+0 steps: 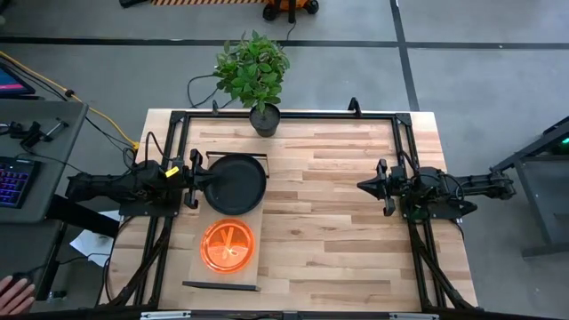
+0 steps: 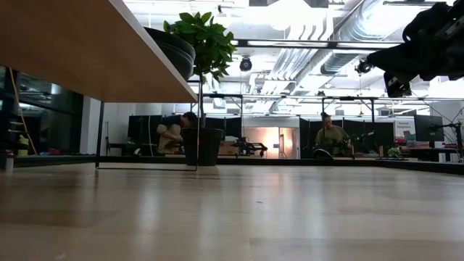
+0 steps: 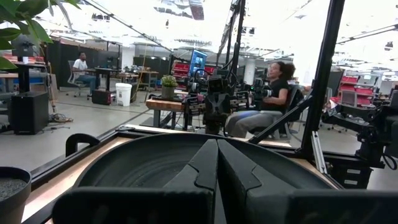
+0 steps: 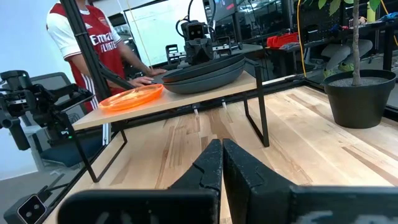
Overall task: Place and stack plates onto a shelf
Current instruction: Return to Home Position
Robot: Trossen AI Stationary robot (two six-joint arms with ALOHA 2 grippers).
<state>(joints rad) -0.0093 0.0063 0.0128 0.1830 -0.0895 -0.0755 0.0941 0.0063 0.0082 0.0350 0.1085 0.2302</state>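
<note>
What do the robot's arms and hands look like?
The left arm and right arm are dark, nearly black, made of chunky jointed pieces with thin black cables. A small yellow tag sits behind the left hand. Each hand, like the right hand, has two dark wedge-shaped fingers on a wide crossbar.

Both arms lie stretched out low, pointing at each other; left gripper [image 3: 217, 149] and right gripper [image 4: 222, 149] have fingers pressed together.
</note>
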